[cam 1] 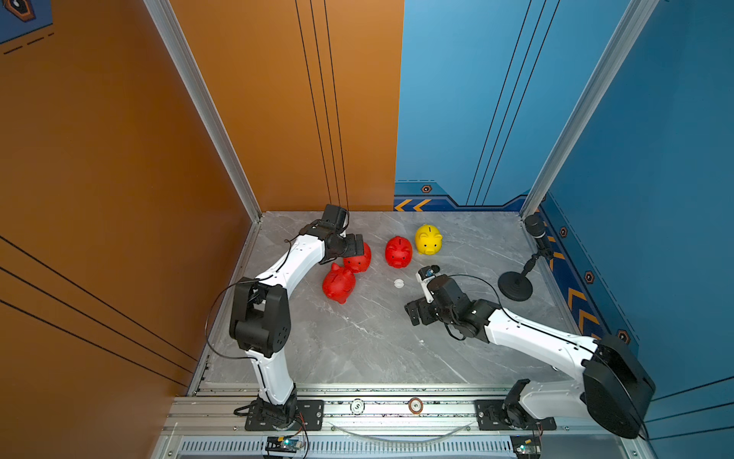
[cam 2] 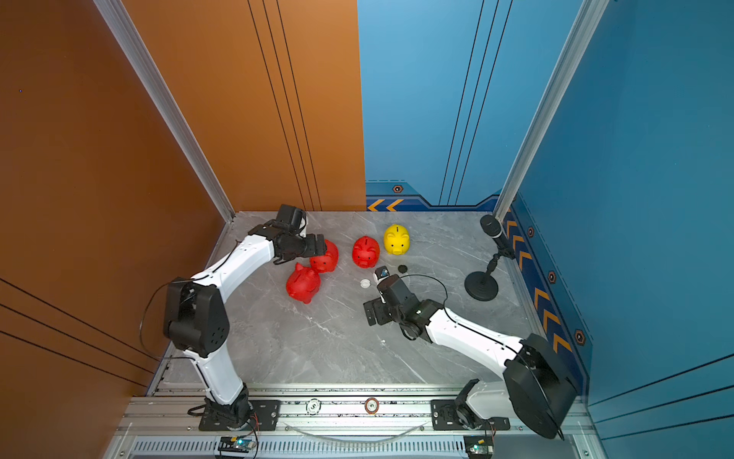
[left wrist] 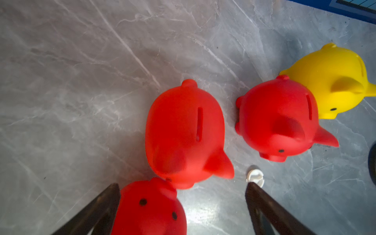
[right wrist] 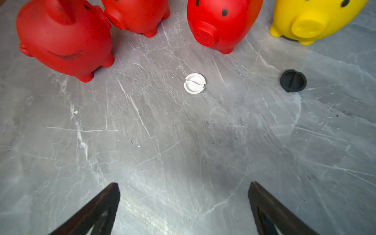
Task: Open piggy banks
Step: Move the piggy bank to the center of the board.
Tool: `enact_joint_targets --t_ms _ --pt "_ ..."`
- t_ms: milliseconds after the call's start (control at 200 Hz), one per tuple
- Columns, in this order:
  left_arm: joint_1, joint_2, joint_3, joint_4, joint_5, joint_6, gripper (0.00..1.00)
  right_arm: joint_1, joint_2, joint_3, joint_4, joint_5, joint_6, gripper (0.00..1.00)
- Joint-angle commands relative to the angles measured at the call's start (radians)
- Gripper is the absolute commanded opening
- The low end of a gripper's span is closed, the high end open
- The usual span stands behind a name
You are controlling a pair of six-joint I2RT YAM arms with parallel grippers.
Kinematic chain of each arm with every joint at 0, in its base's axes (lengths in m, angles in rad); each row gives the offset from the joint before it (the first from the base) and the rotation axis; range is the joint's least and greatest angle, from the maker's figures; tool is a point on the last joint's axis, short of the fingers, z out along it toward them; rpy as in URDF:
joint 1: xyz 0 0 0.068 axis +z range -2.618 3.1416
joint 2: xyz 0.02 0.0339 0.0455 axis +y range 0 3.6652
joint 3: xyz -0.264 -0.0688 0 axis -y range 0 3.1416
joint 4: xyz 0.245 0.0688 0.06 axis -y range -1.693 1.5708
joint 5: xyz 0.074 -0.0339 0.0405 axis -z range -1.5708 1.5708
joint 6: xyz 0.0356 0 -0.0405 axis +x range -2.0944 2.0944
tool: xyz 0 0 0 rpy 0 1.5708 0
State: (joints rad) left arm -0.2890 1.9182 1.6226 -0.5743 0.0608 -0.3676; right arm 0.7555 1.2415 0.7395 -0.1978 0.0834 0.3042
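Orange wall (cam 1: 99, 159): left side, part of back, thin dark lines.
Blue wall (cam 1: 675, 159): right side, rest of back.
Bench (cam 1: 357, 349): grey marbled top, glossy.

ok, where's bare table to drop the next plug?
Biggest bare patch: the table from the white plug to its front edge; the right end effector hangs over part of it. Smaller one between the yellow piggy bank and the microphone stand. Crowded: the two red piggy banks packed together by the left end effector.

White plug (right wrist: 194, 83), black plug (right wrist: 293, 80) apart on grey marble table (right wrist: 183, 152) — microphone stand (cam 1: 515, 285) at edge.
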Motion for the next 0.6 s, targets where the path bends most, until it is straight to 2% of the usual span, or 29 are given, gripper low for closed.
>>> enact_joint_targets --t_ms 0,295,426,591 --pt "-0.005 0.083 0.101 -0.002 0.039 0.043 0.98 -0.014 -0.079 -0.051 -0.053 0.01 0.02 1.0" --pt "-0.051 0.263 0.259 -0.025 0.095 0.045 0.98 -0.07 -0.168 -0.122 -0.058 -0.031 0.03 1.0" --pt "-0.105 0.234 0.211 -0.023 0.054 0.021 0.98 -0.099 -0.175 -0.127 -0.064 -0.059 0.021 1.0" --pt "-0.182 0.151 0.062 -0.004 -0.017 -0.036 0.98 -0.119 -0.188 -0.12 -0.078 -0.091 -0.003 1.0"
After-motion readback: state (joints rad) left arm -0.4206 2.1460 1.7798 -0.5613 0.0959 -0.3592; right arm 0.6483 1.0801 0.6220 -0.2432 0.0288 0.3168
